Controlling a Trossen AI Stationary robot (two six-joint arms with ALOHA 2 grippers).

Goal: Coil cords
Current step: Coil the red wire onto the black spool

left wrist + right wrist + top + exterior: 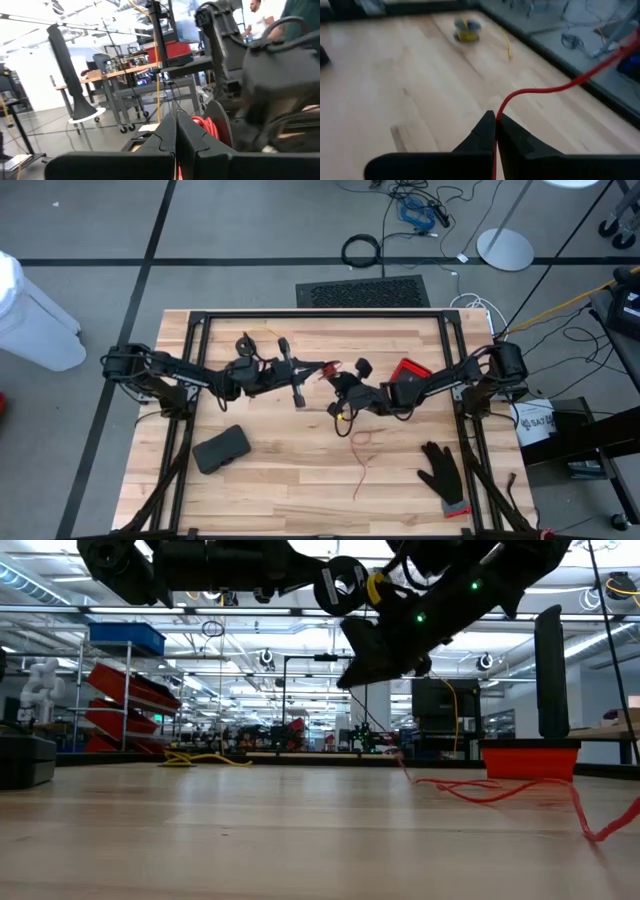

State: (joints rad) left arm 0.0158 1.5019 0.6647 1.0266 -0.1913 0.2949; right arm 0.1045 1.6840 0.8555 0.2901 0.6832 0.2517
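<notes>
The red cord's black spool (216, 120), with red turns (202, 126) wound on it, hangs in the air over the table's middle, at the tips of my shut left gripper (322, 368) (176, 119). My right gripper (336, 386) (496, 116) is just beside it, shut on the red cord (555, 89). The cord's loose length (362, 460) (500, 788) lies in loops on the wood toward the near edge. The yellow-tan cord's spool (245, 343) (466, 30) rests flat on the table at the far left. My left gripper is shut at the red cord's spool (205, 131), which stays lifted clear beside its fingertips. The fingers come level from the table's left. The fingers themselves hide which part of the spool they have. My right gripper pinches a single strand of the red cord (498, 113) between its two fingertips. The fingers slant down from the table's right. From the tips the cord arcs away slack and clear of the wood.
A red box (408, 370) (528, 758) stands under the right arm. A black glove (442, 473) lies at the near right and a dark flat pouch (221, 448) at the near left. A black frame (320, 314) rims the table. Bare wood lies between pouch and cord.
</notes>
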